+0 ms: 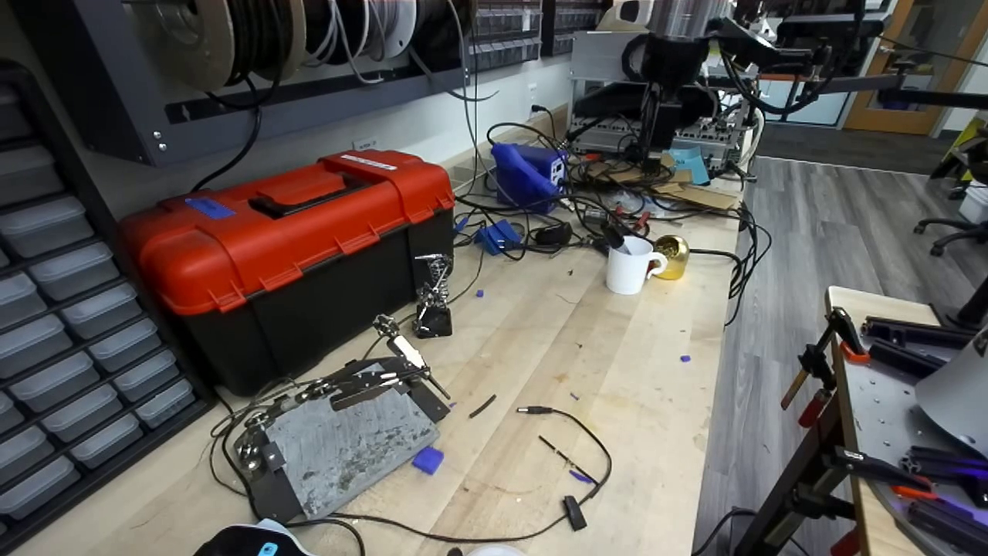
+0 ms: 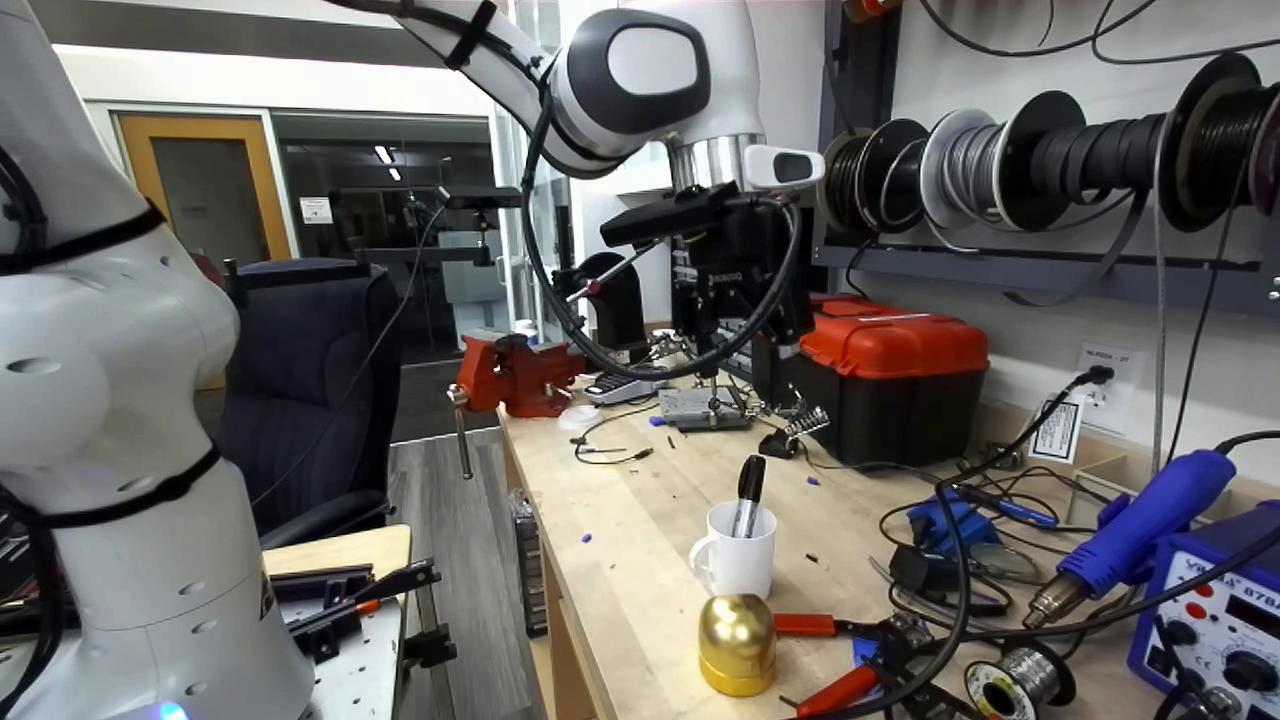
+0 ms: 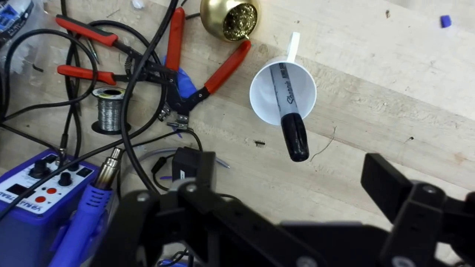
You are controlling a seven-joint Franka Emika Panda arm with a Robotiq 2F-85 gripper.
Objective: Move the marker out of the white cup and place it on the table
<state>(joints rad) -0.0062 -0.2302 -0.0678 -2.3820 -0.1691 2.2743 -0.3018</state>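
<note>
Fingers [image 3: 386,181] well apart; I see nothing held. Marker [image 3: 290,105] leans in white cup [image 3: 261,94], cap [image 3: 295,138] up, below fingers, not between them. Advise: centre over cap, descend clear of cup, close, draw marker out along its lean.

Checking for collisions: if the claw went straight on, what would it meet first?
Probably the marker in the white cup, ahead of the open claw in the wrist view, though depth is unclear.
</note>
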